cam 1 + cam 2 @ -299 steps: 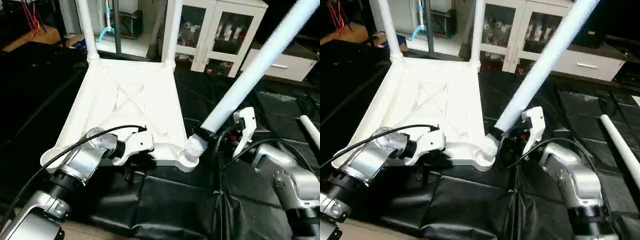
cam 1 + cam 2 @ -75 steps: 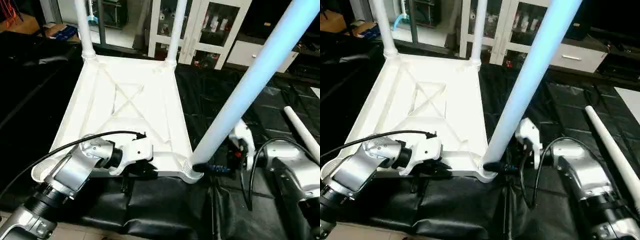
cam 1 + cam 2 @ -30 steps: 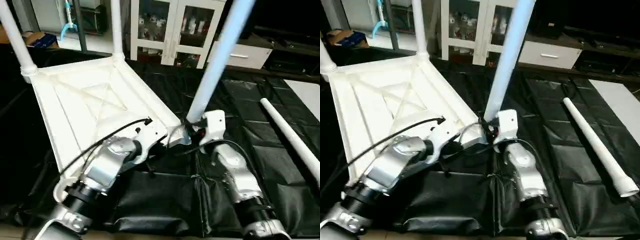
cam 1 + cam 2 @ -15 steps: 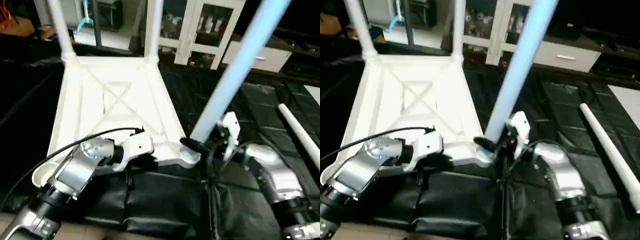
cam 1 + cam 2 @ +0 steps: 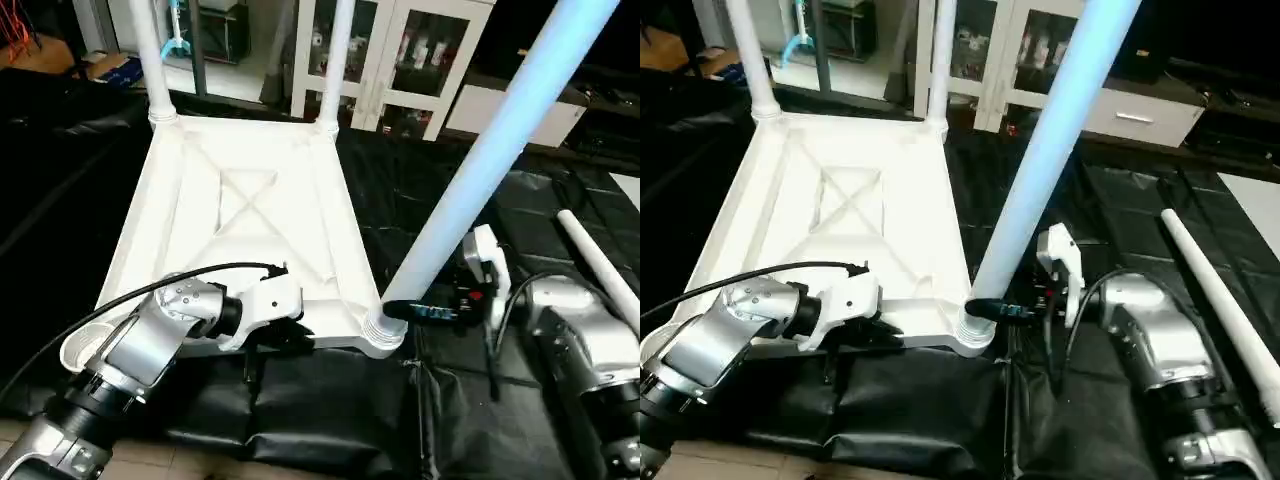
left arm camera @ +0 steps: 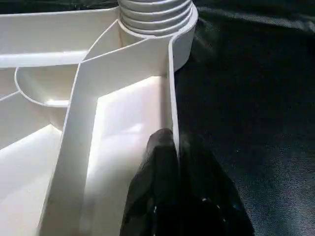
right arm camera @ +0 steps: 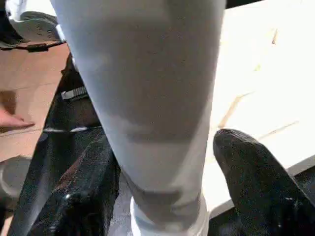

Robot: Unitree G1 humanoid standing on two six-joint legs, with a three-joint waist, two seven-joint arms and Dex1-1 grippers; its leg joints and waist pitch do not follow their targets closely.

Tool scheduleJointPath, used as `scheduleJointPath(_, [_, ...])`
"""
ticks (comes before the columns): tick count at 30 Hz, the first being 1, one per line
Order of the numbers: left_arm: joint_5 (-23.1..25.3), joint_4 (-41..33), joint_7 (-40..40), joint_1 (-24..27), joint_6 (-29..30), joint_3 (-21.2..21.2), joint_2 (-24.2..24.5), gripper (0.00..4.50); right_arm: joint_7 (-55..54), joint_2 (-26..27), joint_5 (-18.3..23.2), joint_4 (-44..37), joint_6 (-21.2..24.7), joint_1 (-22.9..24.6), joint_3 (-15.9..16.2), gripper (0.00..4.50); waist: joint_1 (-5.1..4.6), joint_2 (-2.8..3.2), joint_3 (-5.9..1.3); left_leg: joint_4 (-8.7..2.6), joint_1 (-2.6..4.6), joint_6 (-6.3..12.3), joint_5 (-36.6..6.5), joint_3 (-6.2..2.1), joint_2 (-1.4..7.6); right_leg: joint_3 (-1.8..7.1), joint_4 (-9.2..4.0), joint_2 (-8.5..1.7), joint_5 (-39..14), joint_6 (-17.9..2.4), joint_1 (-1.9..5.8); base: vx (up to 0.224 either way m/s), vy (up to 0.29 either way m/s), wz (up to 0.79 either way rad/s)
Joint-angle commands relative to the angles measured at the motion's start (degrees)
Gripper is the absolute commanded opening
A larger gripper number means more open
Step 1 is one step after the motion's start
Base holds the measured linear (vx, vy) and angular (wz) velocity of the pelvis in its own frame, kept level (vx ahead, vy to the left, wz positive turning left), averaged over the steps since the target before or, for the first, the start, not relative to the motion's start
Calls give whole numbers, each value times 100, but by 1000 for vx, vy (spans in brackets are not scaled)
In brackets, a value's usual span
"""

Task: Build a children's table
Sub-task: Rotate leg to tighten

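Three legs stand in the upturned table top, which lies ribbed side up on black sheeting. Two far legs rise from the sockets at its far corners. The third leg, the nearest one, leans up and to the right from the socket at the top's near right corner, its threaded end seated in that round socket. A fourth, loose leg lies on the sheeting well off to the right, apart from the top.

The left gripper is clenched on the thin wall of the top's near edge, one black finger on each side of it, a little way from the near right corner. The right gripper is spread around the base of the leaning leg, its fingers on either side of the tube with gaps showing, so released rather than squeezing.
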Motion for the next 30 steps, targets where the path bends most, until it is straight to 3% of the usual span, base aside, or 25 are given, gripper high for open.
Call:
scheduleJointPath(1, [-126, -153, -340, 100, -58, -231, 16, 0, 101, -184, -87, 205, -78, -80, -1, 272, -5, 27, -334, -368, 8, 392, -441, 7, 164, 286, -366, -407, -680, -1258, 308, 0, 0, 0])
scheduleJointPath(3, [-133, -155, -349, 99, -57, -235, 17, 0, 135, -185, -99, 226, -81, -82, 28, 268, -9, 19, -338, -366, 6, 398, -444, 7, 164, 282, -369, -404, -681, -1259, 311, 0, 0, 0])
scheduleJointPath(4, [-141, -145, -363, 93, -63, -239, 18, 0, 218, -194, -165, 269, -117, -90, 85, 240, -12, 20, -337, -367, 5, 390, -426, 5, 164, 281, -366, -400, -665, -1257, 310, 0, 0, 0])
scheduleJointPath(8, [-150, -143, -399, 84, -53, -248, 31, 0, 367, -230, -290, 354, -143, -110, 192, 228, -2, 18, -335, -367, 11, 380, -454, 4, 166, 280, -368, -401, -696, -1268, 305, 0, 0, 0])
scheduleJointPath(9, [-148, -144, -403, 84, -48, -248, 32, 0, 372, -230, -303, 372, -151, -113, 199, 204, -7, 16, -335, -367, 10, 377, -461, 4, 163, 280, -368, -396, -711, -1267, 306, 0, 0, 0])
scheduleJointPath(12, [-139, -158, -383, 86, 10, -248, 25, 0, 121, -104, -341, 521, -149, -139, 127, 196, -3, 16, -341, -362, 9, 378, -418, 5, 163, 282, -362, -402, -661, -1273, 313, 0, 0, 0])
scheduleJointPath(15, [-106, -192, -211, 83, 220, -233, -61, 0, -658, 209, -420, 807, -193, -188, -77, 191, -24, 25, -320, -385, -1, 324, -530, -1, 163, 276, -390, -403, -869, -1234, 299, 0, 0, 0])
scheduleJointPath(16, [-71, -187, 10, 58, 461, -187, -174, 0, -1153, 385, -502, 975, -227, -198, -167, 191, -72, 26, -302, -409, -9, 146, -814, -18, 159, 266, -436, -410, -1362, -1120, 299, 0, 0, 0])
scheduleJointPath(19, [94, -142, 506, -31, 825, -125, -428, 0, -2170, 681, -764, 1234, -308, -176, -285, 189, -125, 25, -300, -422, -10, -25, -1051, -43, 156, 264, -485, -405, -1817, -918, 290, 0, 0, 0])
scheduleJointPath(20, [268, -54, 1100, -137, 1223, -28, -761, 0, -3439, 1030, -1065, 1387, -236, -134, -433, 188, -173, 26, -294, -432, -2, -116, -1224, -58, 146, 261, -518, -401, -2055, -818, 270, 0, 0, 0])
scheduleJointPath(21, [291, -39, 1196, -152, 1285, -7, -815, 0, -3638, 1078, -1121, 1408, -236, -130, -454, 188, -211, 27, -290, -440, -13, -191, -1225, -58, 146, 266, -507, -391, -2084, -792, 260, 0, 0, 0])
scheduleJointPath(24, [532, 163, 2271, -317, 1935, 273, -1441, 0, -6060, 1683, -1553, 1569, -125, -76, -880, 186, -330, 33, -298, -460, -25, -378, -1607, -136, 93, 185, -602, -402, -2863, -410, 257, 0, 0, 0])
scheduleJointPath(25, [544, 174, 2315, -324, 1946, 283, -1466, 0, -6155, 1709, -1569, 1574, -128, -73, -897, 186, -354, 22, -300, -458, -23, -379, -1666, -143, 98, 186, -618, -405, -2929, -348, 249, 0, 0, 0])
scheduleJointPath(27, [692, 371, 2724, -410, 1908, 271, -1740, 0, -7011, 2218, -1798, 1582, -365, -40, -866, 185, -372, 83, -299, -448, 12, -283, -1922, -166, 69, 162, -689, -394, -3013, -228, 198, 0, 0, 0])
scheduleJointPath(30, [701, 449, 2808, -434, 1812, 230, -1838, 0, -7038, 2638, -1740, 1561, -731, -77, -769, 184, -378, 72, -310, -454, 52, -175, -2092, -172, 66, 141, -724, -379, -2923, -227, 175, 0, 0, 0])
